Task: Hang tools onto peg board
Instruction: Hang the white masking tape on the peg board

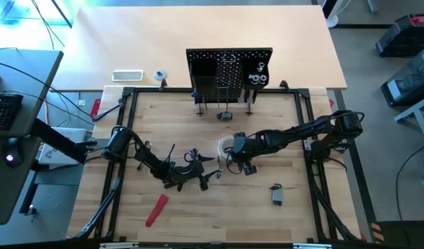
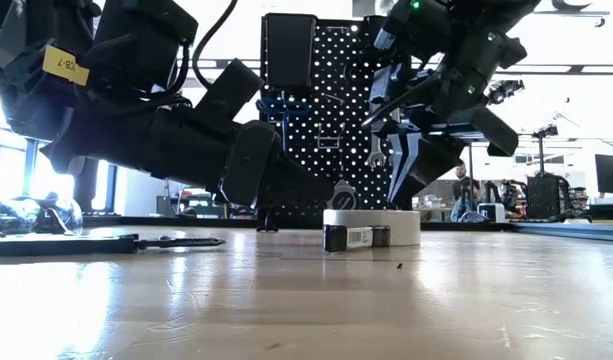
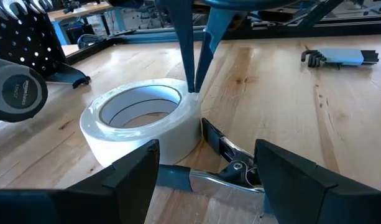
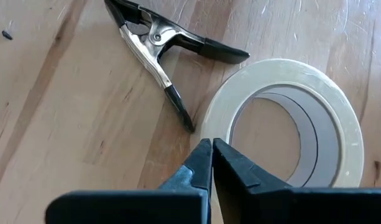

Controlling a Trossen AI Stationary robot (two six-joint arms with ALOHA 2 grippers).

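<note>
Wooden tabletop [image 4: 66,124] below; my right pincer [image 4: 211,149], tips pressed together, touches the white tape roll's [image 4: 339,118] rim at about nine o'clock; a spring clamp [image 4: 159,50] lies at ten o'clock. My left pincer [image 3: 206,165] gapes wide.

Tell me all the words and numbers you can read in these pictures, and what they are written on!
Nothing can be read for sure.
Yellow sticker on the arm in the low view: dark characters, too blurred.
Grey round tape measure in the left wrist view: a short raised word, too blurred.
Label on the small black tool in front of the white tape roll: print too small.
</note>
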